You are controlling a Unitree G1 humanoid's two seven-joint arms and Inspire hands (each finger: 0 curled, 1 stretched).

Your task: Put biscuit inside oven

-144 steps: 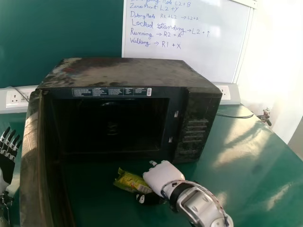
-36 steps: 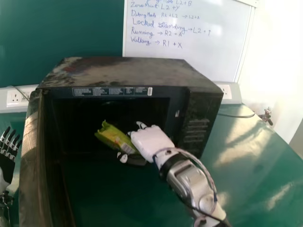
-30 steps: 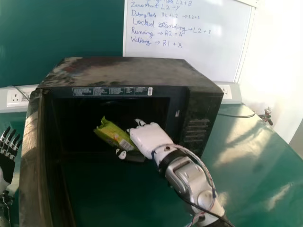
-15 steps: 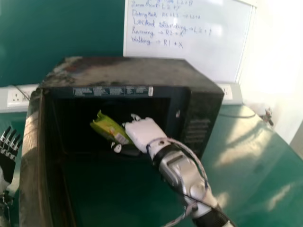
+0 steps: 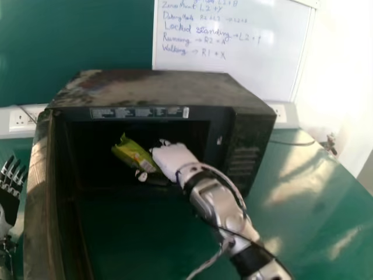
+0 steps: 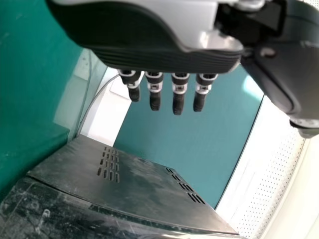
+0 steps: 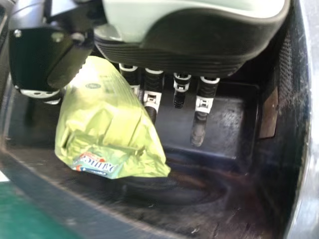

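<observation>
Your right hand (image 5: 175,158) is in the oven's mouth, its forearm running back toward five o'clock. It is clamped on the biscuit (image 5: 134,156), thumb on one side and fingers on the other, and the wrist view shows the green wrapper between them. That side grip probably suits a soft, slippery pack, and it lets the far end lead inward.

The biscuit is at nine o'clock from the hand, tilted, its free end up toward ten. It is over the oven floor (image 7: 199,191); you can't tell whether it touches. I'd call the carry nearly done: ease it deeper, lower it, then let go. Release too near the front and it could tip back out; the wrapper might also cling to the thumb.

Farther out, the panel (image 5: 243,157) is at three o'clock. The door (image 5: 36,186) stands wide at eight to nine, which leaves the arm its way in. The oven (image 5: 151,87) sits on the green table (image 5: 303,227). Beyond the door, at nearly nine, your left hand (image 5: 10,195) waits with fingers straight and apart, likely kept clear because one hand suffices.
</observation>
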